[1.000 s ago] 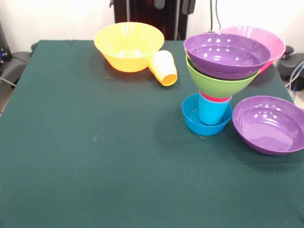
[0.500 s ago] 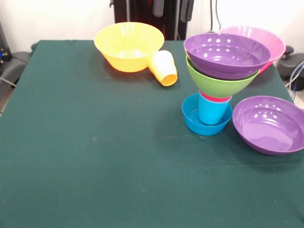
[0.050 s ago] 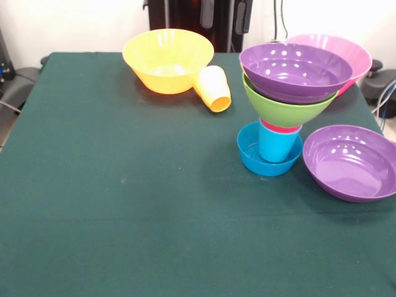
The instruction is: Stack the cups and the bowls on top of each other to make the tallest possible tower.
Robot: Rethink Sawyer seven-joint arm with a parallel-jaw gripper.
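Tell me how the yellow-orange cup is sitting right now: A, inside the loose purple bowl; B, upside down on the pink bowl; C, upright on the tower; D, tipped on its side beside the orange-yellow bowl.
D: the yellow-orange cup lies on its side on the table, against the orange-yellow bowl.

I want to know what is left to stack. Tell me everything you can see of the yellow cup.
The yellow cup is a small, pale yellow-orange tumbler of glossy plastic. It lies on its side on the green table, its closed end facing the camera and slightly right. Its open mouth rests against the big yellow bowl. It lies apart from the tower, to its left.
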